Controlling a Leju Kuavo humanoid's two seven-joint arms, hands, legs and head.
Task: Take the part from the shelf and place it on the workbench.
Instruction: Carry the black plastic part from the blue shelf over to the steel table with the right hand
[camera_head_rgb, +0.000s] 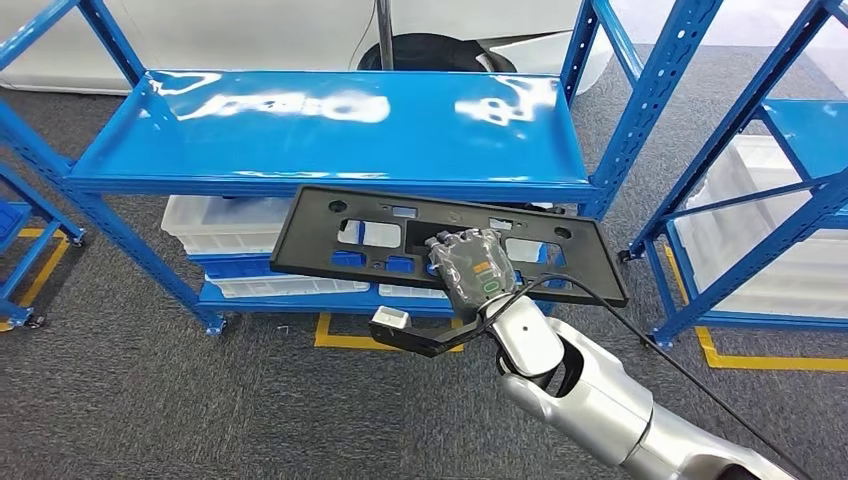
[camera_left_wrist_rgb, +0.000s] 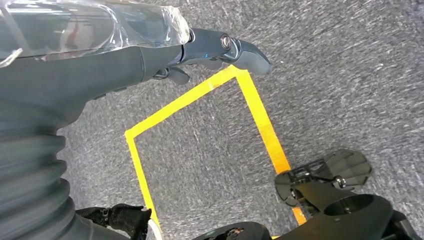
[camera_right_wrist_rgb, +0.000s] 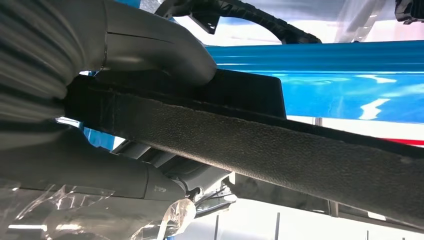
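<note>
Head view: right hand (camera_head_rgb: 472, 268) grips the part (camera_head_rgb: 440, 243), a long flat black plastic panel with rectangular cut-outs and small holes. Part is held in the air, clear of the shelf (camera_head_rgb: 330, 125), just in front of and slightly below the front edge of the blue top deck. It hangs tilted, its right end lower than its left. Hand clasps it near the middle of the long near edge; hand is wrapped in clear film.

Top deck of the shelf is glossy blue, with reflections. On the lower deck behind the part sit translucent white bins (camera_head_rgb: 215, 222). A second blue rack (camera_head_rgb: 790, 190) stands to the right, with more white bins. Grey carpet floor with yellow tape (camera_head_rgb: 345, 340) marks beneath the shelf's front edge.

Right wrist view: thumb (camera_right_wrist_rgb: 165, 52) presses on one face of the part (camera_right_wrist_rgb: 280, 150), darker fingers (camera_right_wrist_rgb: 100, 180) under the other, so the panel is clamped between them (rough-textured edge towards the camera).

Left wrist view: left hand (camera_left_wrist_rgb: 150, 55) hangs above the carpet and a yellow tape outline (camera_left_wrist_rgb: 200, 95). Fingers extended, nothing in them
</note>
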